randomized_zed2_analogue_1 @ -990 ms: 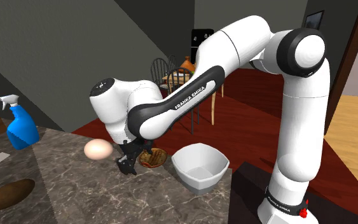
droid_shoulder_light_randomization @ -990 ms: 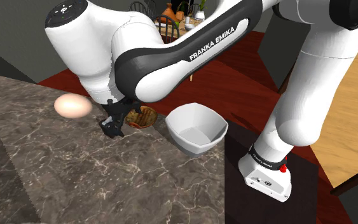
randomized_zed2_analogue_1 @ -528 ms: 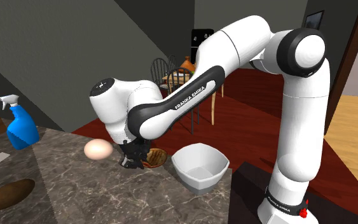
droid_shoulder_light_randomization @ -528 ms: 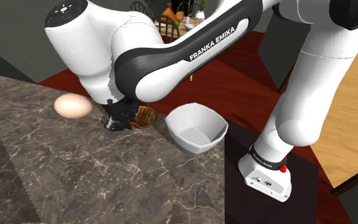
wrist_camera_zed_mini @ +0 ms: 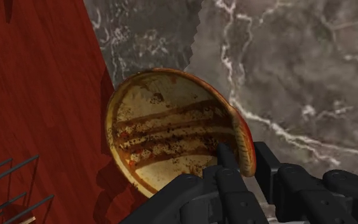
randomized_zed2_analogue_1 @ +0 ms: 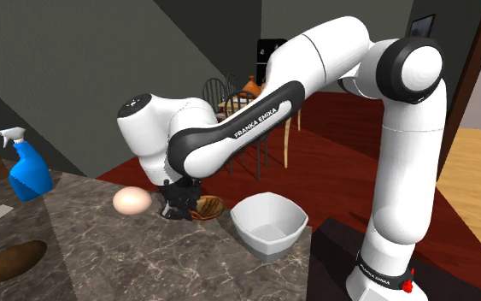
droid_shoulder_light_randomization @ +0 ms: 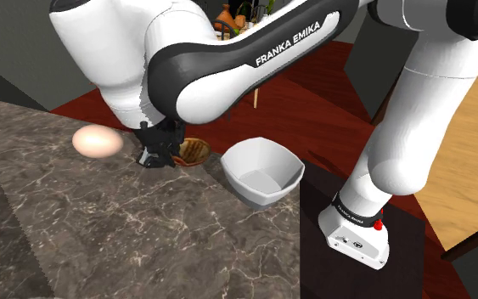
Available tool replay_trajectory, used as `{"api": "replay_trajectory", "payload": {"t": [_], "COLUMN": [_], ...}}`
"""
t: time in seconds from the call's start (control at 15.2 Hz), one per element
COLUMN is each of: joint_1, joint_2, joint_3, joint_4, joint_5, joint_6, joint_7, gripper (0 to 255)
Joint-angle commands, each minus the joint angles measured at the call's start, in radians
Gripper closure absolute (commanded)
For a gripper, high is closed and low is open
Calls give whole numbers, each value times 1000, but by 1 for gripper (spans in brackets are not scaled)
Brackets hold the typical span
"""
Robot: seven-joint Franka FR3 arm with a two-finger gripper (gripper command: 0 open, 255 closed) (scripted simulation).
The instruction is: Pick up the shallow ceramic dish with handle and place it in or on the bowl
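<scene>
Over the last 1 s the black two-finger gripper (droid_shoulder_light_randomization: 157, 156) is closed on the brown, dark-striped shallow dish (droid_shoulder_light_randomization: 194, 150), and the arm's elbow is raised. In the wrist view the gripper (wrist_camera_zed_mini: 244, 160) is seen clenched on the dish (wrist_camera_zed_mini: 171, 127): 1 finger is set inside the rim and 1 outside, with the rim pinched between them. The dish is found at the counter's far edge, seen partly over the red floor (wrist_camera_zed_mini: 37, 95). It lies just beside the white, square-sided bowl (droid_shoulder_light_randomization: 262, 174) and apart from it. The grasp is judged to be made, so the lift and the short carry to the bowl are what is left. A hold on the rim alone may let the dish tip.

On the counter are counted 1 dish (randomized_zed2_analogue_1: 210, 208), 1 bowl (randomized_zed2_analogue_1: 269, 224), 1 pale pink egg-shaped object (randomized_zed2_analogue_1: 131, 201), 1 blue spray bottle (randomized_zed2_analogue_1: 26, 169) and 1 brown oval lump (randomized_zed2_analogue_1: 12, 262). 1 gripper (randomized_zed2_analogue_1: 175, 211) is at work.
</scene>
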Motion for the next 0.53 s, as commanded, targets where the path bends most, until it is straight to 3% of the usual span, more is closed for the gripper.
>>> {"api": "replay_trajectory", "payload": {"t": [0.0,0.46], "joint_1": [-3,-6], "joint_2": [-14,-44], "joint_3": [1,4], "joint_4": [12,76], "joint_5": [11,37], "joint_6": [-19,-98], "joint_7": [-14,-51], "gripper": [255,255]}}
